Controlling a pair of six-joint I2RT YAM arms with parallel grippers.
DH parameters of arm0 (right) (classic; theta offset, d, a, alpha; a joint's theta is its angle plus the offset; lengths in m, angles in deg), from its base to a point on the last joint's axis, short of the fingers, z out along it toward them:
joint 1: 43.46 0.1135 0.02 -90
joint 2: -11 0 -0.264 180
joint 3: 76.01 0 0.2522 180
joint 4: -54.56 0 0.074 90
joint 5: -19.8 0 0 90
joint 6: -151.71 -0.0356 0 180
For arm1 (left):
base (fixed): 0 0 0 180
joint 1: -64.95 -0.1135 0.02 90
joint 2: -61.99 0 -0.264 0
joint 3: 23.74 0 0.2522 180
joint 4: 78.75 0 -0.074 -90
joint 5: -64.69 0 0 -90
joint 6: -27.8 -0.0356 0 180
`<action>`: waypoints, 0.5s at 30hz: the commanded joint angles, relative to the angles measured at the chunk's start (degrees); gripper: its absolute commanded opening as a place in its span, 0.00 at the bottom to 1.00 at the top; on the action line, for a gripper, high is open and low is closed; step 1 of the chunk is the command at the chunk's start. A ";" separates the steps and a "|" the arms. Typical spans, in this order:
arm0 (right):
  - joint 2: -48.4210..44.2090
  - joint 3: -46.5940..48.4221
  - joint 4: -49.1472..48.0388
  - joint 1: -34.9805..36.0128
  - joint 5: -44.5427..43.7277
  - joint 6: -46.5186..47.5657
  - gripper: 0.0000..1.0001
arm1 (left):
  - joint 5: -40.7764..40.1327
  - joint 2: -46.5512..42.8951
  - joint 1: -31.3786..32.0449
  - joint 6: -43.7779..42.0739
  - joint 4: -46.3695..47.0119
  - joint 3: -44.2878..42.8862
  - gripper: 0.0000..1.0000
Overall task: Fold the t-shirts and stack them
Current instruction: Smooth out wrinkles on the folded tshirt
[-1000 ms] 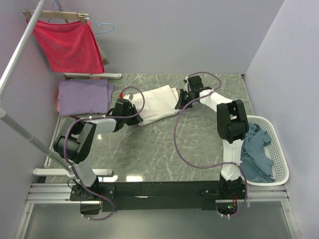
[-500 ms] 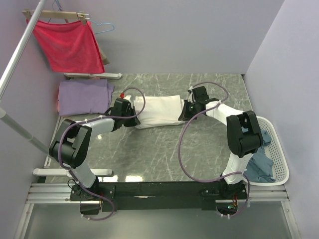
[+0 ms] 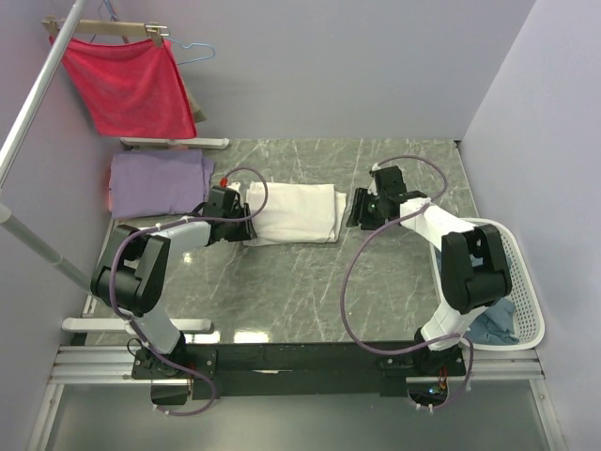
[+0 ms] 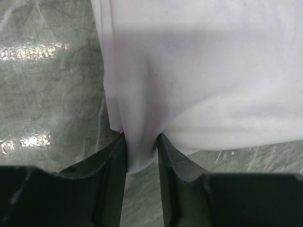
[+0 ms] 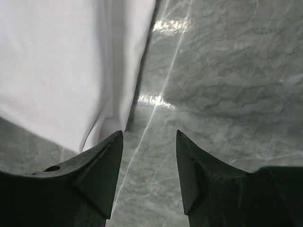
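Note:
The white t-shirt (image 3: 291, 214) lies folded in a flat rectangle mid-table, its print hidden. My left gripper (image 3: 244, 222) is at its left end. In the left wrist view the left gripper (image 4: 141, 138) has its jaws parted, with a loose tuck of the white t-shirt (image 4: 199, 71) still lying between them. My right gripper (image 3: 356, 212) stands just off the shirt's right edge. It is open over bare marble, with the shirt's edge (image 5: 61, 71) left of the right gripper (image 5: 149, 135). A folded lavender t-shirt (image 3: 158, 183) lies at the back left. The grey-blue t-shirt (image 3: 495, 320) is crumpled in the basket.
A white slotted laundry basket (image 3: 524, 272) stands at the table's right edge beside the right arm. A red cloth (image 3: 127, 85) hangs on a hanger at the back left, by a slanting metal rail (image 3: 38, 94). Purple cables loop off both arms.
The white t-shirt went from lying askew to a flat rectangle. Both grippers opened. The right one let go and backed off to the right. The left one stays at the left end.

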 commanded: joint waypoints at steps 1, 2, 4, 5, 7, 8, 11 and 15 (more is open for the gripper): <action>-4.66 -2.35 -1.66 0.28 3.95 0.36 0.56 | 1.43 0.11 0.29 -0.49 0.21 -0.23 0.36; -5.18 -2.54 -2.01 0.46 5.79 0.01 0.56 | 1.43 0.19 0.29 -0.49 0.22 -0.32 0.36; -5.45 -3.15 -2.37 0.99 7.21 -0.52 0.56 | 1.43 0.11 0.38 -0.58 0.13 -0.50 0.36; -5.62 -3.41 -2.98 1.34 8.09 -0.69 0.57 | 1.52 0.10 0.38 -0.49 0.04 -0.50 0.36; -5.36 -3.94 -3.42 2.30 9.23 -0.96 0.57 | 1.61 0.10 0.38 -0.58 0.13 -0.50 0.35; -5.27 -4.03 -3.68 2.65 9.50 -0.96 0.56 | 1.70 0.10 0.38 -0.49 0.04 -0.58 0.34; -4.48 -4.29 -4.30 4.15 9.85 -1.22 0.56 | 1.79 0.54 0.38 -0.58 0.04 -1.02 0.33; -3.43 -3.86 -4.74 5.91 10.03 -1.48 0.53 | 1.87 0.81 0.38 -0.32 0.04 -1.29 0.31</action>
